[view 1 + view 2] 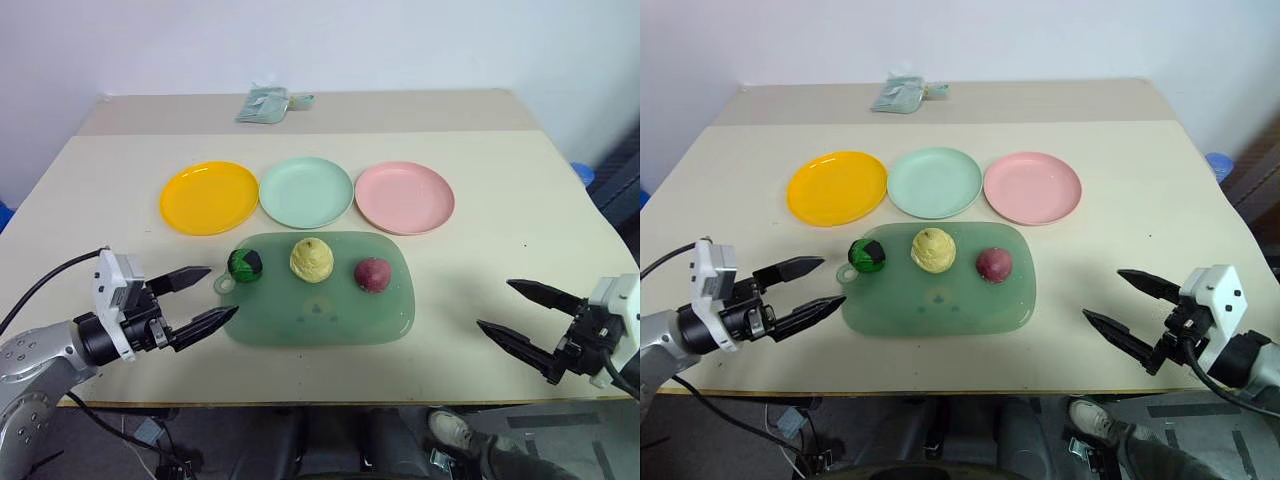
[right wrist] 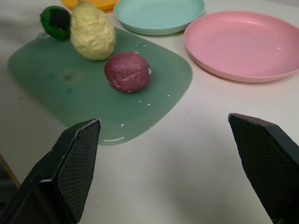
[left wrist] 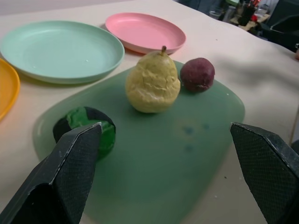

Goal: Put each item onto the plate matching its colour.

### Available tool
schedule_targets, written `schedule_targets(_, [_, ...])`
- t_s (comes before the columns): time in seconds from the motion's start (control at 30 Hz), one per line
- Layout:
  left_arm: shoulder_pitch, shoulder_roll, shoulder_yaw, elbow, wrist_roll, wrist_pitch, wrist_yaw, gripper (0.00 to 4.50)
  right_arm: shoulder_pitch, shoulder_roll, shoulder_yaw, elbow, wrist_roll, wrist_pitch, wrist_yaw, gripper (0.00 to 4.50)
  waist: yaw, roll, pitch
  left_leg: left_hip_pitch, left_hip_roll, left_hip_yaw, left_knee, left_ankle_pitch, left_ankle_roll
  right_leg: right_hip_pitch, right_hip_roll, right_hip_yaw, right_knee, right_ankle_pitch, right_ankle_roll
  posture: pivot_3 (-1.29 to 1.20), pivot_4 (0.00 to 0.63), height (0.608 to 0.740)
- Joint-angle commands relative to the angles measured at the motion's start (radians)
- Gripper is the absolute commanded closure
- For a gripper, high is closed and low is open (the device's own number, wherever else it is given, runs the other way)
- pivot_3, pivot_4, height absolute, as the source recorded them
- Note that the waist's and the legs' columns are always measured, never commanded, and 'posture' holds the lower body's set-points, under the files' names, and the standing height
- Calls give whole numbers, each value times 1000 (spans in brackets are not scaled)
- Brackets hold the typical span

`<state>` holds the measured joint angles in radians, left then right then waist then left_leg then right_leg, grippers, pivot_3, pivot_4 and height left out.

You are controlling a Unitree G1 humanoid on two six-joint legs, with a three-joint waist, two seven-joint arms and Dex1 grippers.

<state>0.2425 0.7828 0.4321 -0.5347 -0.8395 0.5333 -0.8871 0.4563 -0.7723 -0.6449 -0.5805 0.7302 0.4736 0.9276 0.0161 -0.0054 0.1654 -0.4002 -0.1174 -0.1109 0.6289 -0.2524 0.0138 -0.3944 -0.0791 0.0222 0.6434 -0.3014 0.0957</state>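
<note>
Left tool [image 1: 203, 296] wide open, nothing held, hovering just off the near-left corner of the green board [image 1: 330, 325], fingers aimed at the green ball [image 1: 245, 265]. Right tool [image 1: 520, 315] also fully spread and empty, over bare desk [image 1: 500, 230], well apart from the board's right edge. All three items sit in a row on the far half of the board: green ball at the left by the tab hole, yellow lumpy piece [image 1: 311, 259] in the middle, maroon round one [image 1: 372, 274] at the right. No plate loaded yet, so the task looks to be at the start. Plates are lined up just beyond the board: orange-yellow plate [image 1: 209, 197] left, mint plate [image 1: 306, 191] centre, pink plate [image 1: 405, 197] right. Likely first step: left tool takes the green ball, the nearest. Straddle it at the widest part and close gently, since a round toy could squirt out or roll toward the yellow piece beside it. Note the match is offset: the ball goes to the centre plate, not the orange-yellow one behind it. Lift clear of plate rims. The folded cloth-like thing [image 1: 264, 103] at the far edge is out of the way.
</note>
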Motion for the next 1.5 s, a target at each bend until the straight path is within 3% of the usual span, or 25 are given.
schedule_targets(0.03, [22,0,36,-28,6,-25,-18,36,11,-7,-42,-16,14,-13,23,0,-1,0,0,0,0,0,0,0,0,0,0,0,0,0,0,0,150,740])
schedule_targets(0.63, [12,-59,8,-55,50,-54,59,36,-73,-2,27,17,-13,-52,50,0,-1,0,0,-1,0,0,1,0,0,-1,0,0,0,0,0,0,150,740])
schedule_targets(1.03, [-137,-202,-149,-25,166,-31,310,36,-547,-56,385,185,-91,-128,185,0,10,-1,1,-1,0,1,2,0,0,-1,0,-1,1,3,4,0,150,740])
schedule_targets(1.5, [-242,-260,-249,11,309,9,473,36,-782,33,534,276,-125,-133,186,0,24,-1,1,-1,0,1,3,0,0,-3,0,-1,4,4,5,0,150,740])
